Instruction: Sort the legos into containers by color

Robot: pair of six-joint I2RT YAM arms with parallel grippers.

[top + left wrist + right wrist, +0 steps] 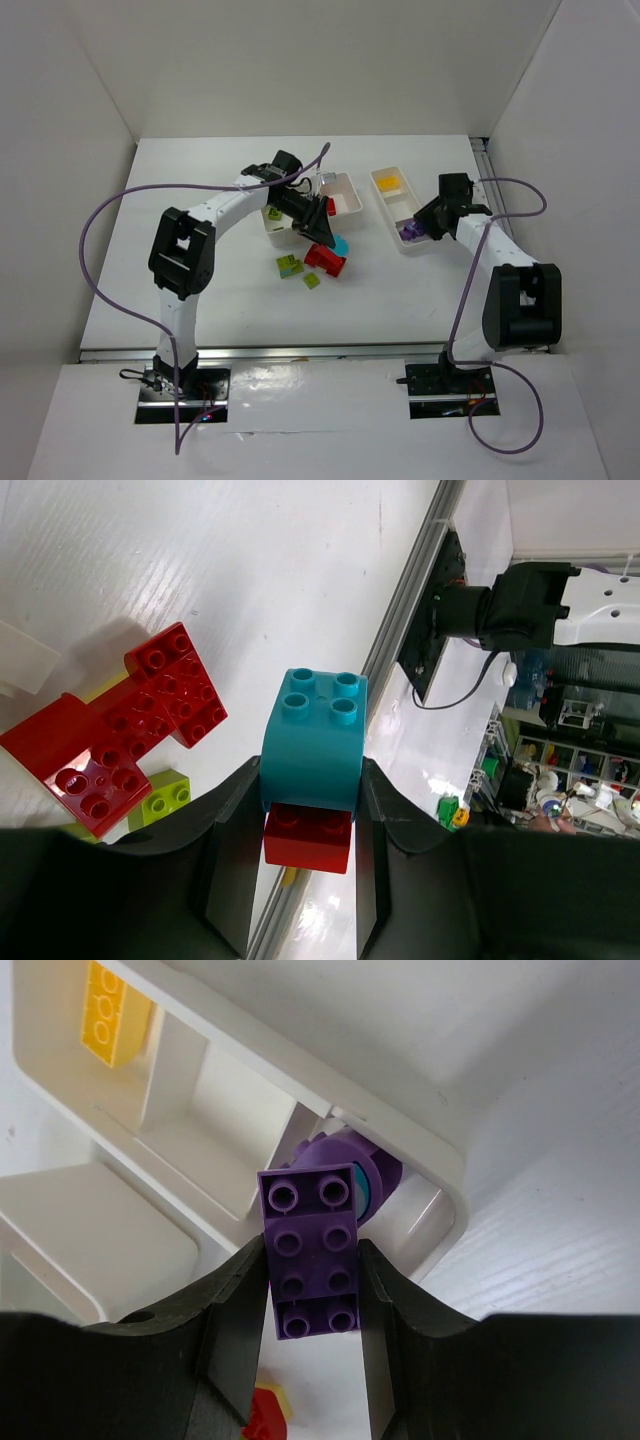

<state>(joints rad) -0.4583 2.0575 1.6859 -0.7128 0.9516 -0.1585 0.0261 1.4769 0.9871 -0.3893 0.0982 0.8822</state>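
Left fingers [232, 860] are clamped on a teal brick [312, 735], held up off the counter [250, 580]. A red brick [308, 838] sits right under it. Looks stuck on, but I can't be sure. If it is, I'd split them before dropping, or two colours land in one slot. Loose red bricks [120, 740] and lime ones [165, 795] lie on the counter below, near the wider tray [345, 182], which has red in it. Over at the narrower tray [384, 207], with yellow [390, 183] at the far end, the right fingers [235, 1310] grip a purple brick [313, 1245] above the near end slot, where a purple piece [385, 1165] already sits. I'd centre it past the wall, go low, then let go.
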